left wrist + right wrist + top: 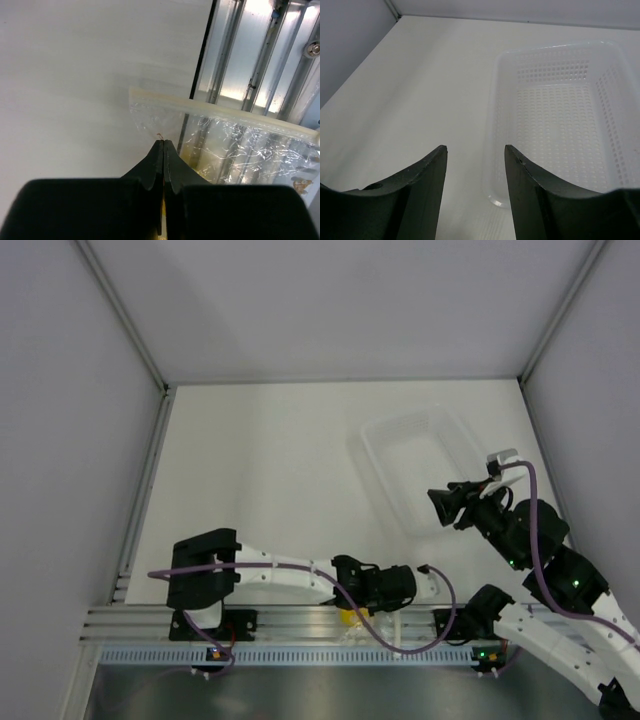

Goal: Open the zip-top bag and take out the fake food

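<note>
Light in the top view is even and diffuse, falling from above; the white table (260,470) reads bright, the walls a duller grey; shadows beneath the arms are soft; the clear tray (358,445) shows faintly, at low contrast. In the left wrist view hard glare burns out the metal rails (260,60) at the upper right; the zip-top bag (240,145) sparkles with small highlights; the left gripper (163,150) is black and out of focus along the bottom. In the right wrist view the right gripper (475,150) is dark and blurred at the bottom edge; the tray's holes stay fairly sharp.
</note>
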### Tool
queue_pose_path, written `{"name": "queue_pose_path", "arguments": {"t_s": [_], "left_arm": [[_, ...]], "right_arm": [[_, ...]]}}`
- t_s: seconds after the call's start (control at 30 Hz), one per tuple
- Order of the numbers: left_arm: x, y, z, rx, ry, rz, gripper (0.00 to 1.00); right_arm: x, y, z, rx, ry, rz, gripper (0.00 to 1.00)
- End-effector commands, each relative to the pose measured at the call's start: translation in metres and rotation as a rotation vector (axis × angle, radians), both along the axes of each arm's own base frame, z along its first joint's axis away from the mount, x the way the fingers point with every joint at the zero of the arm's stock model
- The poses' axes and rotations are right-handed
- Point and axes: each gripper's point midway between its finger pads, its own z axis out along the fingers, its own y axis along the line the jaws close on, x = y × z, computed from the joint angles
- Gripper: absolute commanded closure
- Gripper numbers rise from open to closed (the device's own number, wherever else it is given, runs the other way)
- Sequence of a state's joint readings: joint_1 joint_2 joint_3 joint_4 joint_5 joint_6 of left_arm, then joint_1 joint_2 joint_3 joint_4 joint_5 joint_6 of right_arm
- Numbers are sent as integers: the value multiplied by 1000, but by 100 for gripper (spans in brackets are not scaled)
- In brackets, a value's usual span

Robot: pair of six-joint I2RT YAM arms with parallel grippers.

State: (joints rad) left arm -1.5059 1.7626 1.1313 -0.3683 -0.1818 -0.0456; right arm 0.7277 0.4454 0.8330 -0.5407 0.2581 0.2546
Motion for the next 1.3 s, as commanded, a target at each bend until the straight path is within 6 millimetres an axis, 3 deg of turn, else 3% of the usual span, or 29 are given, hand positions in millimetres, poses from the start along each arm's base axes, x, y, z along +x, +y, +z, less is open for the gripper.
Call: {"name": "queue_pose_path", "arguments": {"t_s": [0.0, 0.1, 0.33, 0.5, 0.73, 0.87, 1.1, 1.27], "left_arm": [[19, -3, 39, -113, -27, 74, 100], [41, 0, 54, -178, -65, 161, 100], [92, 29, 109, -420, -175, 406, 100], [124, 53, 139, -540, -259, 640, 100], [138, 79, 184, -763, -181, 748, 100], [139, 89, 208, -895, 10, 688, 100], [144, 114, 239, -1007, 159, 574, 100], [143, 124, 256, -1044, 219, 497, 100]], "right_arm": [[-6, 2, 9, 11, -20, 28, 49], [-6, 0, 8, 10, -21, 21, 50], [-6, -1, 11, 31, -30, 15, 50], [-9, 20, 8, 43, -13, 109, 50], [-26, 57, 7, 26, -17, 345, 49], [-34, 66, 4, -1, -33, 430, 47], [-46, 71, 7, -9, -173, 524, 44], [-61, 94, 12, 44, -265, 686, 40]]}}
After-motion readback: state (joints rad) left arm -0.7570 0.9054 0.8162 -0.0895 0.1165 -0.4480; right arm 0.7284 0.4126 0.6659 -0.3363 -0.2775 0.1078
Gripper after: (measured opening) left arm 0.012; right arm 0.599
